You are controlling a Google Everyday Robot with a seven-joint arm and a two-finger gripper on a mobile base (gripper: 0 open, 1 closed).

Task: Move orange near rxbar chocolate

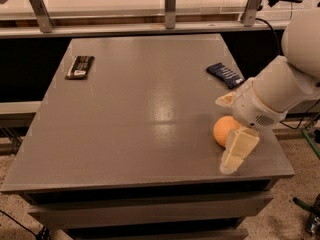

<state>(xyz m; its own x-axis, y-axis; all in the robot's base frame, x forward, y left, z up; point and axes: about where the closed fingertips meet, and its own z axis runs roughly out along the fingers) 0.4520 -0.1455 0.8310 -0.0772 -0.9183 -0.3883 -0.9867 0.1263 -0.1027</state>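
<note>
While the orange sits near the front right corner of the grey table, the gripper straddles it, fingers spread wide, one before it and one behind. The rxbar chocolate lies well apart at the far left; a blue bar lies far right.

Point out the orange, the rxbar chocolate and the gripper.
orange (pixel 223 129), camera view, on its bare left side.
rxbar chocolate (pixel 80 67), camera view, middle of the dark wrapper.
gripper (pixel 225 135), camera view, midway between its fingertips, which straddle the orange.
</note>
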